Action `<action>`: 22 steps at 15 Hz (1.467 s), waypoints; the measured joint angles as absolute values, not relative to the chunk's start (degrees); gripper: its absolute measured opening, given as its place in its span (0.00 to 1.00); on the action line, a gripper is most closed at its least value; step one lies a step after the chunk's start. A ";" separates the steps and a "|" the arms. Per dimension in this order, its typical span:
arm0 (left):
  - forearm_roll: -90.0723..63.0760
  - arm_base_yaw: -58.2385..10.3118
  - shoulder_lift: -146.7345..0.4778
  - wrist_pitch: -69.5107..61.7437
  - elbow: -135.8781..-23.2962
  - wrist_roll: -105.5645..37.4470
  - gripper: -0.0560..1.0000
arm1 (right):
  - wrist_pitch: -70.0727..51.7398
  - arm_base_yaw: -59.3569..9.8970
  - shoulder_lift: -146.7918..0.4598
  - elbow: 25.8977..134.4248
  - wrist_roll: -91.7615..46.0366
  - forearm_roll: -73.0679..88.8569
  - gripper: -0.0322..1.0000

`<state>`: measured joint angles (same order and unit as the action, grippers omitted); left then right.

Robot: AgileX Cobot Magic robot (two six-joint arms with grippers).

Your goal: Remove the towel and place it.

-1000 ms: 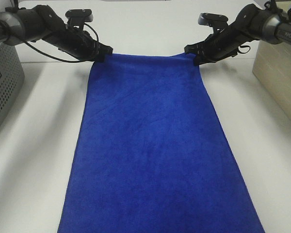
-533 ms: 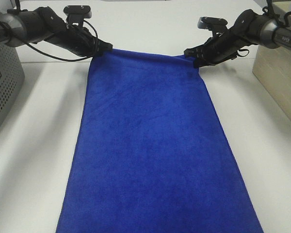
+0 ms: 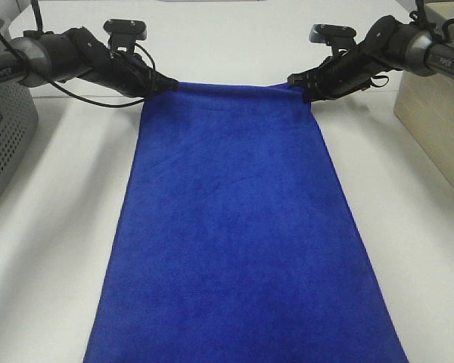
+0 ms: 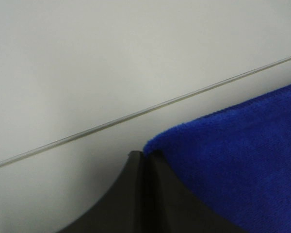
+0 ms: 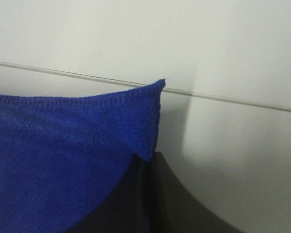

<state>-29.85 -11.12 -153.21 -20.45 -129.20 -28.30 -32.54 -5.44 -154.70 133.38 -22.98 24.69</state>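
The towel [image 3: 242,242] lies spread flat down the middle of the white tabletop [image 3: 53,249], running off the near edge and reaching almost to the far edge. It looks plush, soft and light, so it should sag and fold wherever it goes unsupported; the far corners are the sensible holds, keeping the hem taut between them. At the far left corner the left gripper [image 3: 165,85] is pinched tight on the cloth, and at the far right corner the right gripper [image 3: 296,82] is likewise clamped on its corner. A grey perforated basket [image 3: 4,136] sits at the left edge, a pale box [image 3: 431,125] at the right.
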 joint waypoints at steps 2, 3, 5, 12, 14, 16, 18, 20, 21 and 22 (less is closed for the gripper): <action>-29.85 -11.17 -153.27 -19.02 -129.20 -28.30 0.09 | -32.03 -5.44 -154.70 133.38 -22.98 24.81 0.05; -29.79 -11.17 -153.32 -18.62 -129.20 -28.30 0.11 | -31.80 -5.44 -154.70 133.38 -22.98 24.81 0.05; -29.79 -11.17 -153.50 -18.33 -129.20 -28.30 0.17 | -31.28 -5.44 -154.70 133.38 -22.98 25.15 0.08; -29.62 -11.17 -154.07 -16.73 -129.20 -28.30 0.43 | -30.71 -5.44 -156.36 133.38 -23.38 26.13 0.52; -29.62 -11.17 -154.07 -15.13 -129.20 -28.30 0.56 | -30.60 -5.44 -156.30 133.38 -24.18 26.18 0.68; -29.62 -11.17 -154.01 -15.36 -129.20 -28.30 0.61 | -33.12 -5.44 -155.27 133.38 -24.81 25.61 0.72; -29.56 -11.17 -152.64 -17.30 -129.20 -28.30 0.62 | -35.70 -5.33 -153.09 133.38 -24.98 25.32 0.73; -29.16 -11.17 -149.26 -21.20 -129.20 -28.30 0.62 | -37.93 -5.27 -149.48 133.38 -25.27 25.38 0.73; -28.82 -11.17 -147.08 -24.35 -129.20 -28.25 0.62 | -39.71 -5.27 -147.77 133.38 -25.55 25.38 0.73; -28.13 -11.17 -145.13 -27.73 -129.20 -27.67 0.62 | -41.60 -5.27 -146.16 133.38 -25.90 25.38 0.73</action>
